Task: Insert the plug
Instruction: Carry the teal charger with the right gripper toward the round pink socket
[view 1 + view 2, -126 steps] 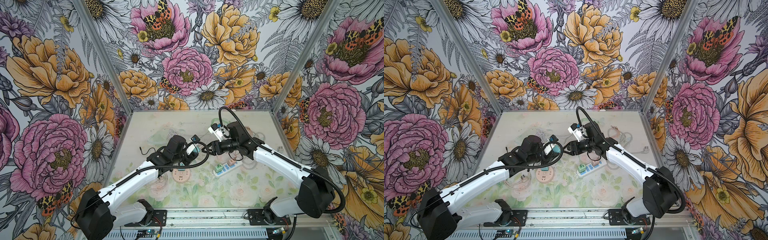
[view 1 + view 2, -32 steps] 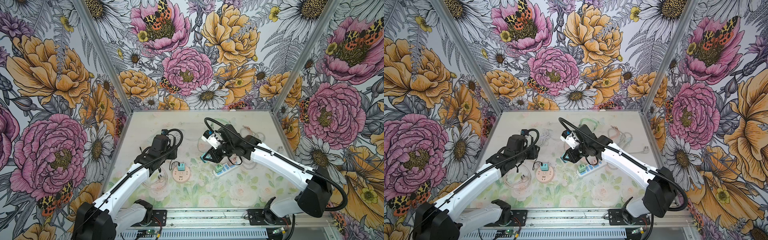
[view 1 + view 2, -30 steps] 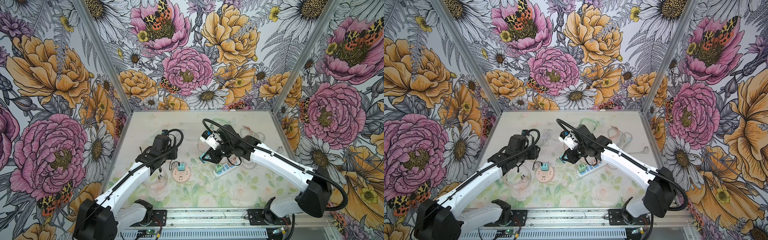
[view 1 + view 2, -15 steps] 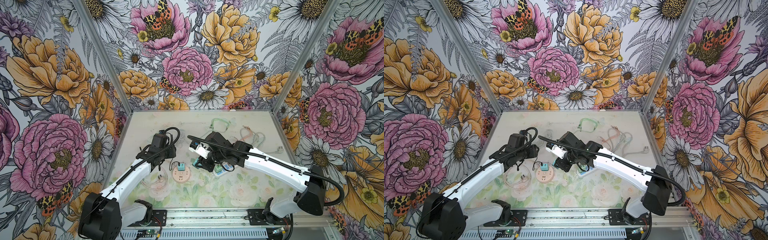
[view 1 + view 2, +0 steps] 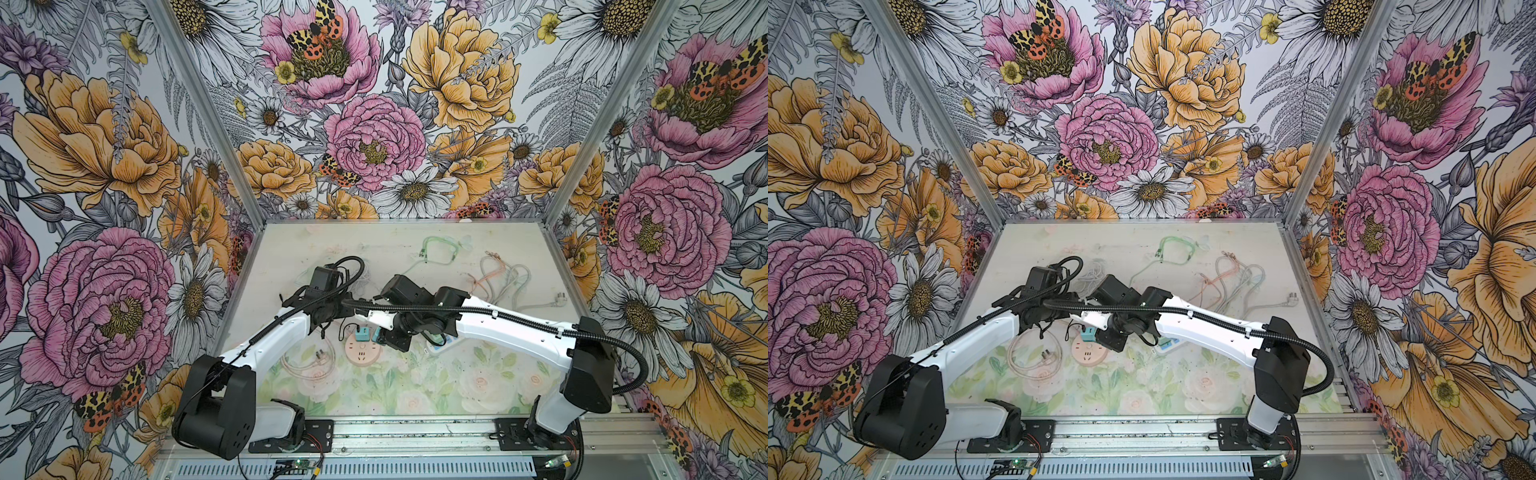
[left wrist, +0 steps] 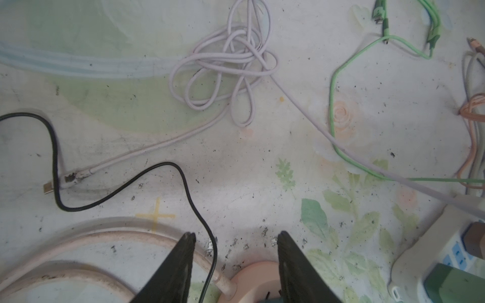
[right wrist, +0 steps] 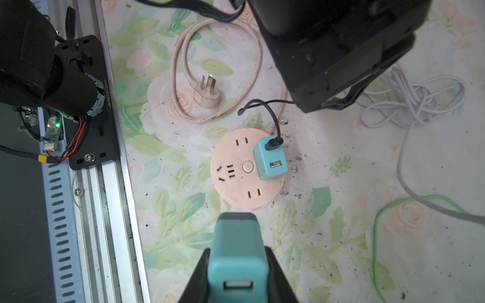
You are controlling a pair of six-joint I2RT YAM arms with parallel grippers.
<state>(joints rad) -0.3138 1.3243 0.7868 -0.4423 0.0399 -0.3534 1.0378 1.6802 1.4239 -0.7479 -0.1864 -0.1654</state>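
Observation:
My right gripper (image 7: 237,265) is shut on the plug (image 7: 237,249), a teal USB charger block, held a little above the mat just short of the round pink socket (image 7: 236,181). A second teal charger (image 7: 270,162) with a black cable (image 7: 270,115) sits plugged into that socket. In both top views the right gripper (image 5: 392,338) (image 5: 1115,338) hangs at the socket's (image 5: 362,353) (image 5: 1089,353) right edge. My left gripper (image 6: 233,244) stands open over the socket's (image 6: 252,280) far rim, with the black cable (image 6: 210,251) running between its fingers.
A pink cord with a three-pin plug (image 7: 206,91) lies coiled left of the socket. A white power strip (image 5: 446,345) (image 6: 433,257) lies to its right. Lilac (image 6: 231,65), green (image 6: 341,105) and orange (image 5: 490,274) cables lie across the back of the mat.
My right arm has swung left with the plug, from over the white strip to the round socket's edge. The left gripper has narrowed a little and stayed by the socket.

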